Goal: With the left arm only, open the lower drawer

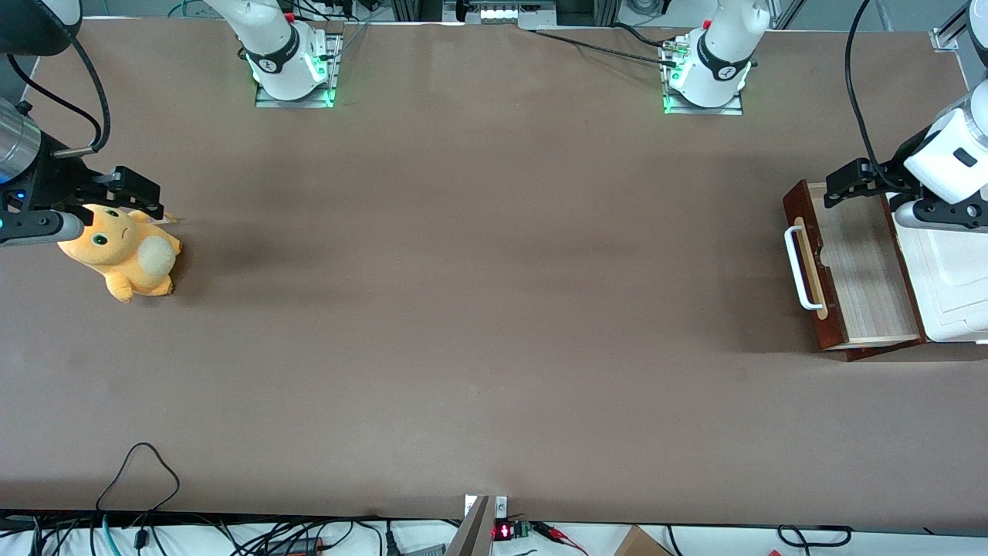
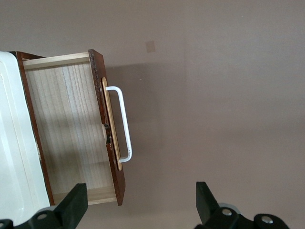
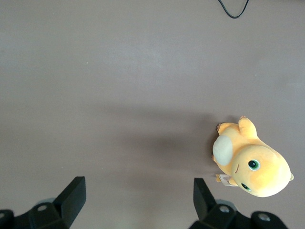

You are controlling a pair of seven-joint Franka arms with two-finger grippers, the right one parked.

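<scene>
1. Front view first: the left arm point(image 1: 953, 158) reaches in over the working arm's end of the table point(image 1: 478, 309), its white wrist angled down, and its black gripper point(image 1: 847, 184) hangs above the corner of the lower drawer point(image 1: 857, 270) that lies farthest from the front camera.
2. Its fingers point(image 2: 74, 205) stand wide apart in the left wrist view and grip nothing; only bare table and the drawer's edge show between them.
3. From the gripper, the drawer's middle sits at about six o'clock in the front view.
4. That drawer is pulled well out of the white cabinet point(image 1: 953, 282), so its dark red-brown front faces the parked arm's end of the table.
5. On that front, the white handle point(image 1: 801, 266) stands on its pale wood strip, untouched and apart from the gripper.
6. Light wood lines the drawer inside, and I can see nothing lying in it from either view.
7. In the wrist view the handle point(image 2: 122, 123) reads as a white U-shaped bar just beside the drawer front point(image 2: 107, 126), with the cabinet top point(image 2: 12, 143) on the drawer's nine o'clock side.
8. Toward the parked arm's end, at roughly nine o'clock from the drawer in the front view, an orange plush toy point(image 1: 123, 251) lies on the table, well apart from everything here.
</scene>
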